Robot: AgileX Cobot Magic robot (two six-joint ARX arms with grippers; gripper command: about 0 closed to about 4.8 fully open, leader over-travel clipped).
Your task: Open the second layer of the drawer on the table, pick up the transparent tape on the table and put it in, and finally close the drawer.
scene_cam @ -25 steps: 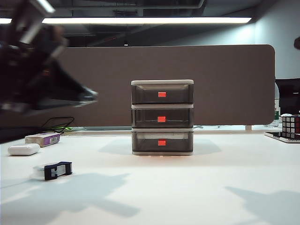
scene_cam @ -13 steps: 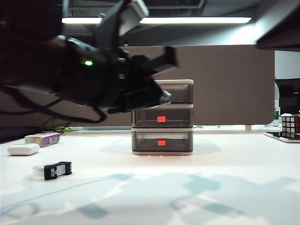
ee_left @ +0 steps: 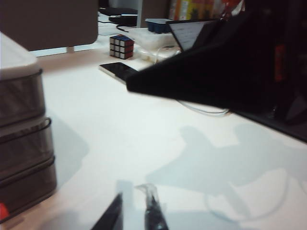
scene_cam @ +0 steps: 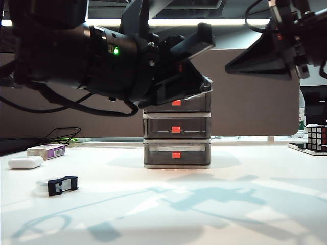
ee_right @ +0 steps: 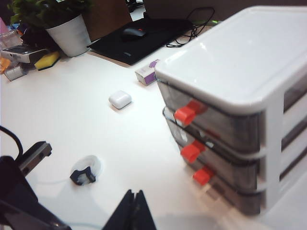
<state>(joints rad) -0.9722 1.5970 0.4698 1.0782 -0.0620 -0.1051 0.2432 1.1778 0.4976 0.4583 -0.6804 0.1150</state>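
The drawer (scene_cam: 177,127) stands mid-table with all three smoky grey layers shut. The second layer (scene_cam: 176,128) shows its red tab (ee_right: 191,152). The transparent tape (scene_cam: 57,185), a clear roll in a black cutter, lies on the table at the front left (ee_right: 84,172). My left arm (scene_cam: 117,56) reaches across the drawer's top front. Its gripper (ee_left: 134,194) hovers in front of the drawer's top, fingers a narrow gap apart, holding nothing. My right gripper (ee_right: 135,194) is shut and empty, high at the upper right (scene_cam: 230,67), above the table in front of the drawer.
A white oval case (scene_cam: 25,162) and a purple-and-white box (scene_cam: 47,150) lie at the far left. A Rubik's cube (scene_cam: 317,135) and a dark phone (ee_left: 120,70) are at the right edge. A potted plant (ee_right: 72,33) and a brown partition (scene_cam: 245,92) stand behind.
Both arms have swung in. The left arm moved right and now covers the drawer's top. The right arm came down into view at the upper right. Drawer and tape stayed put.
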